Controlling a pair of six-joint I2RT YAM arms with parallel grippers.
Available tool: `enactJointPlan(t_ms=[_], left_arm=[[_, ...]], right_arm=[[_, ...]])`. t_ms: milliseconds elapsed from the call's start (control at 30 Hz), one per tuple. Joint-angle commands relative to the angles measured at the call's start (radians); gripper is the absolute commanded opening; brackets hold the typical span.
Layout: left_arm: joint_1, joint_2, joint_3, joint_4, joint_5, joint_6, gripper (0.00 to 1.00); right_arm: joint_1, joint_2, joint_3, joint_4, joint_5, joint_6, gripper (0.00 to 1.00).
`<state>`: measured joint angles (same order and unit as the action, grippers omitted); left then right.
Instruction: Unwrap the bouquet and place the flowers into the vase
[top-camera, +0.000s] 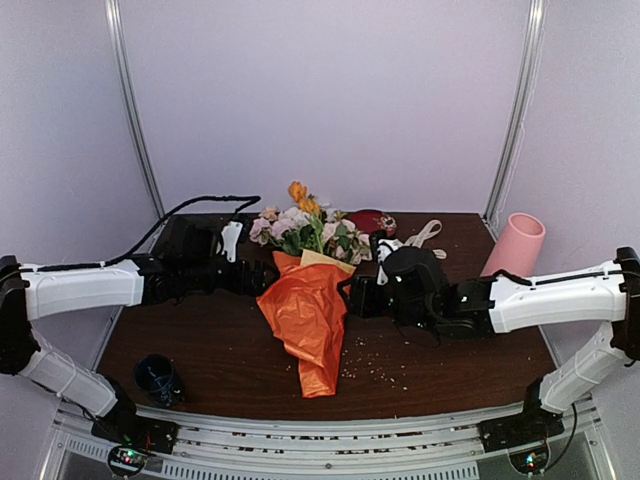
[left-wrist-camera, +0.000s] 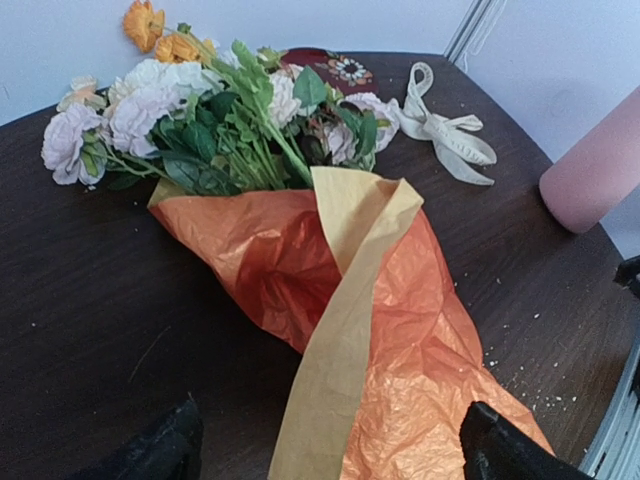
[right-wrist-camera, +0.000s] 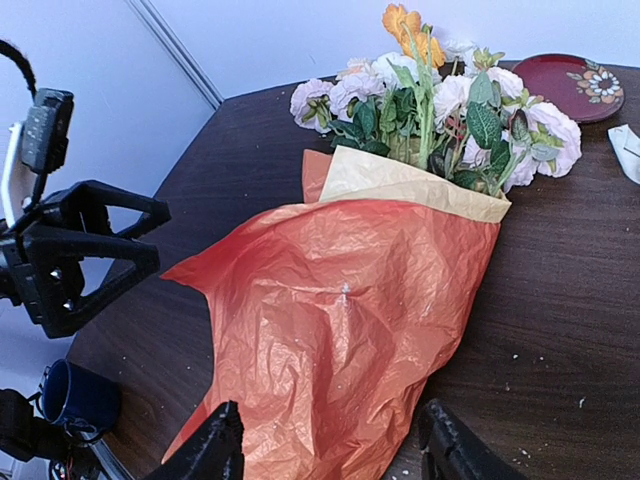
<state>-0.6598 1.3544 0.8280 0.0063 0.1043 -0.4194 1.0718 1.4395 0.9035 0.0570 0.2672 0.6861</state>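
**A:** The bouquet (top-camera: 310, 310) is seen lying flat in the middle of the counter (top-camera: 200, 340), with the flowers (top-camera: 305, 225) pointed toward the back wall and the paper's tail toward the arms.

**B:** And the wrapping is noted as loose. An orange crinkled sheet is spread around the stems, and a yellow-tan strip is folded over it.

**A:** The cream ribbon (top-camera: 430, 235) is found off the bunch, dropped on the counter between the dark red dish (top-camera: 368, 220) and the vase (top-camera: 515, 245).

**B:** The vase is placed at the far right corner, well apart from the bouquet. Nothing is seen inside it from here.

**A:** The left pincer (top-camera: 262, 278) is held wide just beside the paper's left edge, its dark fingers (left-wrist-camera: 165, 450) spread with nothing gripped.

**B:** The right pincer (top-camera: 350, 295) is parted too, set against the paper's right side. Whether the sheet is touched cannot be told.

**A:** A small blue cup (top-camera: 158, 378) is spotted at the near left, and pale crumbs are scattered near the paper's tail.
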Motion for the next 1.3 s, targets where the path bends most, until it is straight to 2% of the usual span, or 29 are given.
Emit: enactJointPlan(t_ms=[0, 133, 433, 533, 767, 900, 933, 1033, 1100, 1167, 1200, 1267], left_arm=[[0.009, 0.081, 0.035, 0.017, 0.05, -0.007, 0.89], [0.009, 0.126, 0.062, 0.018, 0.104, 0.001, 0.75], [0.007, 0.147, 0.105, 0.029, 0.224, 0.008, 0.15], [-0.007, 0.139, 0.139, 0.017, 0.264, 0.007, 0.02], [-0.108, 0.183, 0.299, 0.003, 0.337, -0.007, 0.0], [-0.168, 0.238, 0.403, -0.024, 0.322, 0.008, 0.0], [-0.172, 0.236, 0.416, -0.036, 0.3, 0.018, 0.04], [-0.166, 0.178, 0.39, -0.079, 0.161, 0.039, 0.55], [-0.139, 0.13, 0.343, -0.102, 0.104, 0.045, 0.77], [-0.095, 0.081, 0.284, -0.123, 0.082, 0.034, 0.93], [-0.073, 0.053, 0.251, -0.126, 0.078, 0.031, 0.97], [-0.038, -0.013, 0.179, -0.116, 0.075, 0.028, 0.98]], right_arm=[[-0.007, -0.05, -0.018, 0.015, 0.038, -0.04, 0.6], [-0.012, -0.083, -0.027, 0.015, 0.04, -0.043, 0.61], [-0.025, -0.14, -0.031, 0.005, 0.056, -0.064, 0.61], [-0.03, -0.158, -0.022, -0.008, 0.066, -0.079, 0.61], [-0.054, -0.214, -0.001, -0.053, 0.108, -0.13, 0.61], [-0.063, -0.242, -0.007, -0.069, 0.122, -0.143, 0.62], [-0.064, -0.247, -0.008, -0.073, 0.122, -0.143, 0.62], [-0.065, -0.251, -0.021, -0.081, 0.114, -0.139, 0.62], [-0.066, -0.249, -0.03, -0.073, 0.108, -0.138, 0.63], [-0.067, -0.241, -0.034, -0.066, 0.103, -0.138, 0.63], [-0.066, -0.236, -0.033, -0.064, 0.104, -0.138, 0.63], [-0.067, -0.224, -0.028, -0.055, 0.099, -0.142, 0.63]])
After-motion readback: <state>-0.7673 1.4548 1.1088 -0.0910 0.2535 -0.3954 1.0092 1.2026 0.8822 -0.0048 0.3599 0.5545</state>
